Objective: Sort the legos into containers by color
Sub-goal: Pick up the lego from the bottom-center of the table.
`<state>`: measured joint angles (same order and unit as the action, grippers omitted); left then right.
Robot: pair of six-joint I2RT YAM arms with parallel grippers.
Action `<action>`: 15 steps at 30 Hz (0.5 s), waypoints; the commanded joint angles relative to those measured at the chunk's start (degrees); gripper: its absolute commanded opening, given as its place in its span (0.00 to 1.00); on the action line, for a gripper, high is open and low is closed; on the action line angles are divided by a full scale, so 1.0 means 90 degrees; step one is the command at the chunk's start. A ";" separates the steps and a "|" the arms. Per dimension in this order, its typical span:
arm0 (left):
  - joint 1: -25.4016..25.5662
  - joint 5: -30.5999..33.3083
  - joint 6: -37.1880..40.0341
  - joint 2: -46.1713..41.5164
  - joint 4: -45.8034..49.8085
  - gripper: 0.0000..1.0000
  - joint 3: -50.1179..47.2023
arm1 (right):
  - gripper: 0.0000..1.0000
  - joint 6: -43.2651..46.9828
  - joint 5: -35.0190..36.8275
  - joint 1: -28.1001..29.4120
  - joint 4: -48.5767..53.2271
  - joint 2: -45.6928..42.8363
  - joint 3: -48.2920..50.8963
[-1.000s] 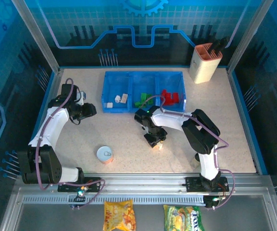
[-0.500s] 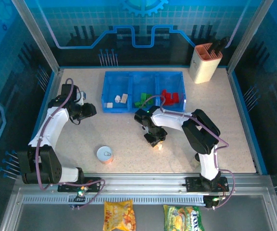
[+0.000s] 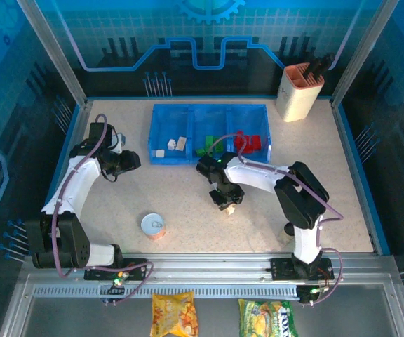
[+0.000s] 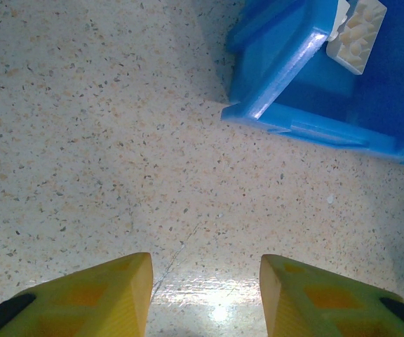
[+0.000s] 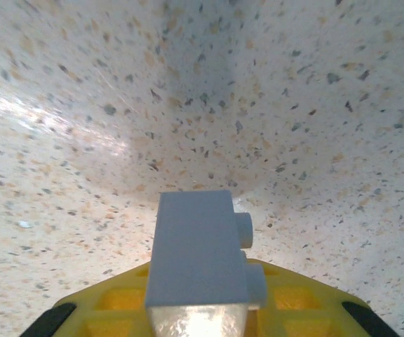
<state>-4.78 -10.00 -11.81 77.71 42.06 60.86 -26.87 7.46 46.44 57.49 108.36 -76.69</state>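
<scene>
Showing two side studs, a pale white lego brick is being pinched by the right gripper at lower centre; the left gripper jaws are being held apart, empty.

free: table mid-left | blocked: tray, knife block at back; can front

Speckled table, blue three-compartment tray, tin can, beige knife block

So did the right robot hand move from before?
Yes. The right gripper, shut on a white brick, has shifted slightly closer to the blue tray.
</scene>
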 commanded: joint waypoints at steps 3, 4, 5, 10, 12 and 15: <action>-0.0085 -0.0186 0.0121 -0.0051 -0.0008 0.45 -0.0059 | 0.24 -0.0875 -0.0087 0.0070 -0.0415 -0.0451 0.0035; -0.0085 -0.0188 0.0121 -0.0048 -0.0011 0.45 -0.0054 | 0.24 -0.0973 -0.0112 0.0102 -0.0528 -0.0481 0.0023; -0.0085 -0.0188 0.0121 -0.0056 0.0002 0.45 -0.0053 | 0.24 -0.1083 -0.0107 0.0132 -0.0638 -0.0511 0.0002; -0.0087 -0.0198 0.0111 -0.0090 -0.0013 0.45 -0.0064 | 0.24 -0.1344 -0.0078 0.0368 -0.1513 -0.0632 0.0011; -0.0091 -0.0206 0.0108 -0.0088 -0.0015 0.45 -0.0054 | 0.24 -0.1368 0.0026 0.0485 -0.1916 -0.0664 -0.0005; -0.0094 -0.0217 0.0107 -0.0090 -0.0015 0.45 -0.0053 | 0.24 -0.1317 0.0360 0.0686 -0.2469 -0.0670 -0.0050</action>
<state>-4.78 -10.39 -11.84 77.71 42.06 60.86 -37.34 7.94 50.74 42.13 104.33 -76.69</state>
